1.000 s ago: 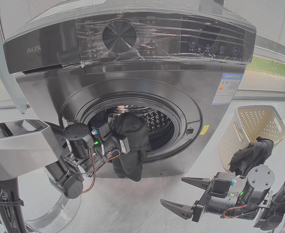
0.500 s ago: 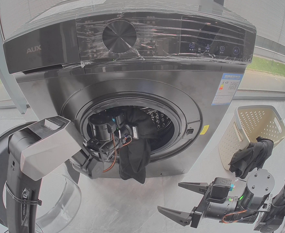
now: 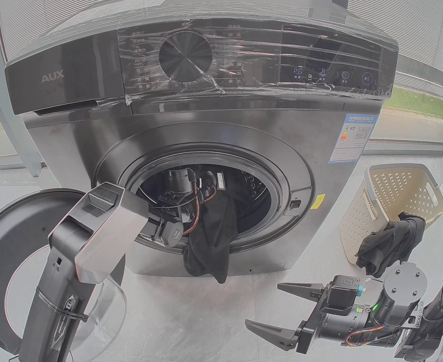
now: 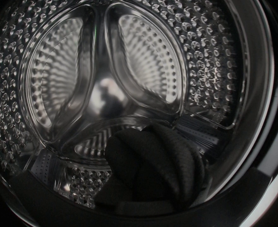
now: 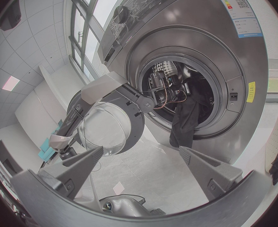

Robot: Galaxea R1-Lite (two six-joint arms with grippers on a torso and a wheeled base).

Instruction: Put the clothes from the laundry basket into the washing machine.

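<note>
Inside the washing machine point(image 3: 302, 142) my left tool's point(image 3: 219, 184) grip is hidden, the black garment point(image 3: 209, 237) trailing lengthwise from it over the rim; my right tool point(image 3: 263, 305) hangs spread apart outside.

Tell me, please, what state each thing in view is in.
washing machine door: open.
black garment: partly in the drum, the rest hanging outside.
laundry basket: holds another dark garment, draped over its edge.
right tool: open, empty.
</note>
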